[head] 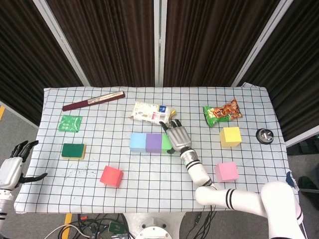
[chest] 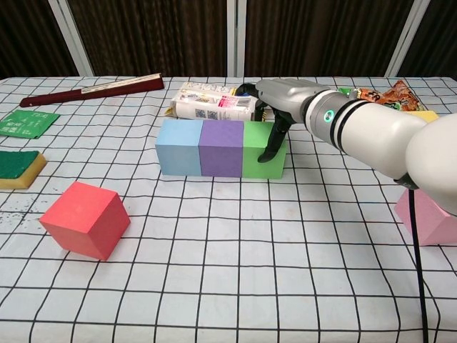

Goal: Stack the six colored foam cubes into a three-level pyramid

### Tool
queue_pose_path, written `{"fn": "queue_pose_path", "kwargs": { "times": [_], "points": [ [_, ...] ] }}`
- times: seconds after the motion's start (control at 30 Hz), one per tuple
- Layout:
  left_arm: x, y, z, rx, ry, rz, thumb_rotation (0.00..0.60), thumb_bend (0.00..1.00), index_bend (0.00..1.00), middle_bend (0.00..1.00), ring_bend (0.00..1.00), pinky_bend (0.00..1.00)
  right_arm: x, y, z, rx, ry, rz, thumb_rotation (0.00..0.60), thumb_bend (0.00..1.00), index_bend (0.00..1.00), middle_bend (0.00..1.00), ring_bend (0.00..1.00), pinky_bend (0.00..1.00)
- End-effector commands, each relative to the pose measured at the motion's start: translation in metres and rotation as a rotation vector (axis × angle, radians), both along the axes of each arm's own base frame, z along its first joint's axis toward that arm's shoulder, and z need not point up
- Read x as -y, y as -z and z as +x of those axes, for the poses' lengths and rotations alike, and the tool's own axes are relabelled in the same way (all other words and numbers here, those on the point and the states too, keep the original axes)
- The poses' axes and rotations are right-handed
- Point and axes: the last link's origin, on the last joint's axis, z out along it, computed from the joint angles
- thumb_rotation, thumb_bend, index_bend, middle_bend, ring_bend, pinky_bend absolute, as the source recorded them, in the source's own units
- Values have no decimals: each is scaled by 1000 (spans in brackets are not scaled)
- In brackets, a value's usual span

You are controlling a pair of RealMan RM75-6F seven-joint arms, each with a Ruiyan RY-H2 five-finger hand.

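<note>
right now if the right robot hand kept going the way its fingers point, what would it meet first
The right robot hand rests on the green cube, fingers pointing away from the robot. Straight on, it would probably meet the white carton lying just behind the row first, though depth is unclear.

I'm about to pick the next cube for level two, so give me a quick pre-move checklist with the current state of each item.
1. Base row of blue cube, purple cube and green cube touching in a line: ok.
2. Right hand off the base row: not ok, fingers rest on the green cube.
3. Left hand free: ok, open off the table's left edge.
4. Red cube, yellow cube and pink cube unobstructed: ok.
5. Row tops bare for stacking: not ok, right hand covers the green cube.
</note>
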Motion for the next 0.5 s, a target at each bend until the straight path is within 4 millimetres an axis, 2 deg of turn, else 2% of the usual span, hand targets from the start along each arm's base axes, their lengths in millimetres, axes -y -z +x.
{"fn": "queue_pose_path", "kwargs": {
  "times": [0.03,0.23,0.5],
  "points": [
    [0,0,0,-1,0,0,600,0,99,119,0,30,0,0,0,1,0,1,600,107,0,558,98,0],
    [0,0,0,0,-3,0,600,0,98,119,0,30,0,0,0,1,0,4,600,104,0,530,97,0],
    [0,1,-1,3,-6,1,600,0,99,119,0,30,0,0,-1,11,16,34,600,6,0,378,81,0]
  ]
}}
